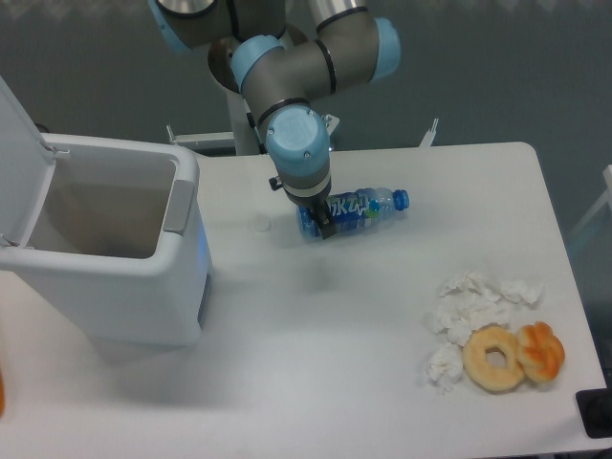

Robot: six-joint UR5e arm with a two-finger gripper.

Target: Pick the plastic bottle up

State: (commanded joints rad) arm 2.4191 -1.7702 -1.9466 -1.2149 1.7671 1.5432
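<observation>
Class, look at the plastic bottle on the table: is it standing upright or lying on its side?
On its side. The plastic bottle lies lengthwise on the table, blue cap pointing right, the hand at its left end.

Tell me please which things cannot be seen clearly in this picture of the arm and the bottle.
- Gripper: the arm's wrist hides most of it from the fixed camera, so open or shut cannot be told.
- Plastic bottle: its left end is behind the gripper; whether it is held is unclear.
- White bin: its lid is cut by the left edge, and its floor is not visible.
- Dark object: cut off at the bottom right edge.
</observation>
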